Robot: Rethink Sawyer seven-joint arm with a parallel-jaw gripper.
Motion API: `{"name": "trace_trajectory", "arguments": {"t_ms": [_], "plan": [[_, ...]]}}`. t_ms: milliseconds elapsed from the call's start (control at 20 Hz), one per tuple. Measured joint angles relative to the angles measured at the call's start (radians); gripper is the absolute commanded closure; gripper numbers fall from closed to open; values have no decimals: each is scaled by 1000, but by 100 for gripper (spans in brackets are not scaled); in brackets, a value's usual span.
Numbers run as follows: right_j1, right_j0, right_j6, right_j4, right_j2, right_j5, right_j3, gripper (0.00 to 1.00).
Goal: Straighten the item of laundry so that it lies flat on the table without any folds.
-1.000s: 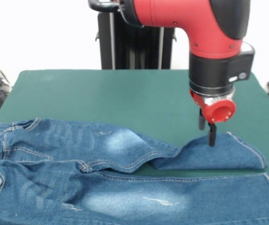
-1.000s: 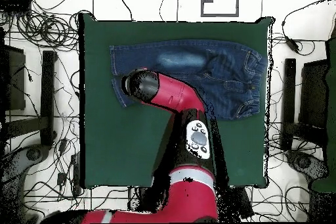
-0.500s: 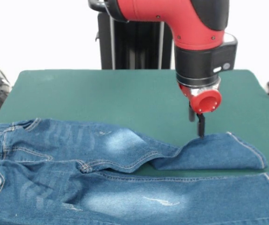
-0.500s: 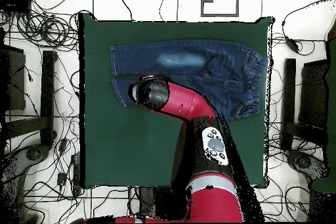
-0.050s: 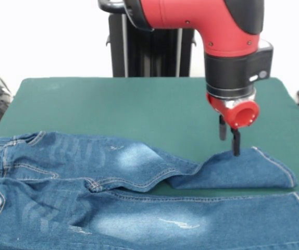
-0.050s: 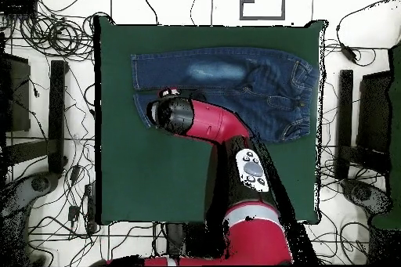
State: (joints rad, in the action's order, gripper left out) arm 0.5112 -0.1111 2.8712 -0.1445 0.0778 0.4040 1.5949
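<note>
The table (image 5: 113, 99) is covered with dark green cloth. The jeans (image 5: 87, 177) lie across its near part in the front view, with the waistband at the left edge and the legs going to the right. The lower leg lies long and mostly flat, while the upper leg is folded back on itself, so its doubled end (image 5: 243, 169) makes a short flap at the right. The red and black arm (image 5: 212, 26) comes down over this flap. The gripper (image 5: 229, 140) hangs just at the top edge of the folded part; its two dark fingers stand a little apart and hold nothing I can see.
</note>
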Motion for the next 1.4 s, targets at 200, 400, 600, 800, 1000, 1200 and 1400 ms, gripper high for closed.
{"name": "trace_trajectory", "arguments": {"t_ms": [200,400,600,800,1000,1200,1400], "plan": [[0,-1,0,29,23,-53,12,0],[0,-2,0,54,43,-80,21,0],[0,-2,0,78,58,-97,35,0],[-2,-3,0,97,65,-101,39,0],[-9,-3,0,101,65,-105,41,0],[-27,-3,0,101,65,-115,41,0],[-45,-2,0,101,65,-115,41,0]]}}
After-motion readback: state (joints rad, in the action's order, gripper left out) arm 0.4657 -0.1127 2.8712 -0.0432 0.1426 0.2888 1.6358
